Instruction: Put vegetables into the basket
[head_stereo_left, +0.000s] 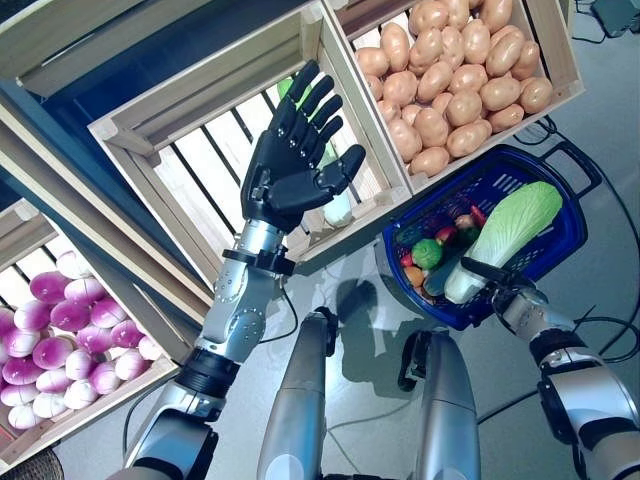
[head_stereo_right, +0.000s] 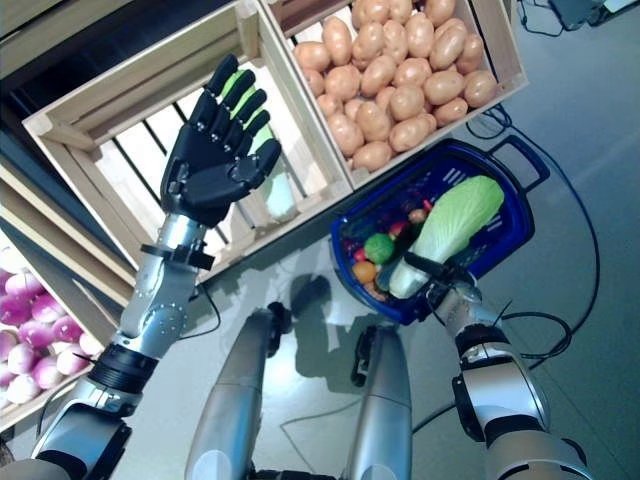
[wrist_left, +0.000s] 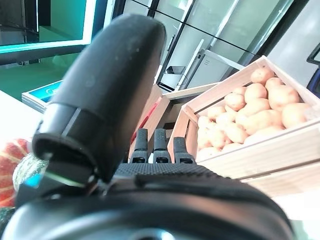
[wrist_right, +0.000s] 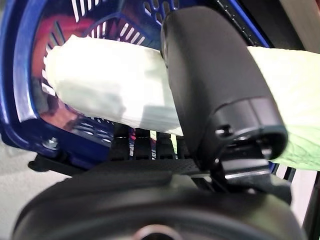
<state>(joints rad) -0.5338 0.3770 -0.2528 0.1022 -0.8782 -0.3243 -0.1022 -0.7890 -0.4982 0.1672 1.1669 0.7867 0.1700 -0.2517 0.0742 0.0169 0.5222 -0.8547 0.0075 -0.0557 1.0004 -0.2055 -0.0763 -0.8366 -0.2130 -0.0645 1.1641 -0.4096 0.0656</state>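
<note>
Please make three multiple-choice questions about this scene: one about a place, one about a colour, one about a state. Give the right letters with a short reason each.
1. Where is the cabbage?
A. in the potato crate
B. held over the basket
C. on the floor

2. What colour is the basket?
A. blue
B. red
C. yellow

3. How is the left hand?
A. shut on a potato
B. shut on the basket's handle
C. open, holding nothing

Answers:
1 B: the right hand grips its white end, and its leafy end lies above the basket.
2 A: its rim and walls are blue.
3 C: its fingers are straight, raised before the slatted crate.
</note>
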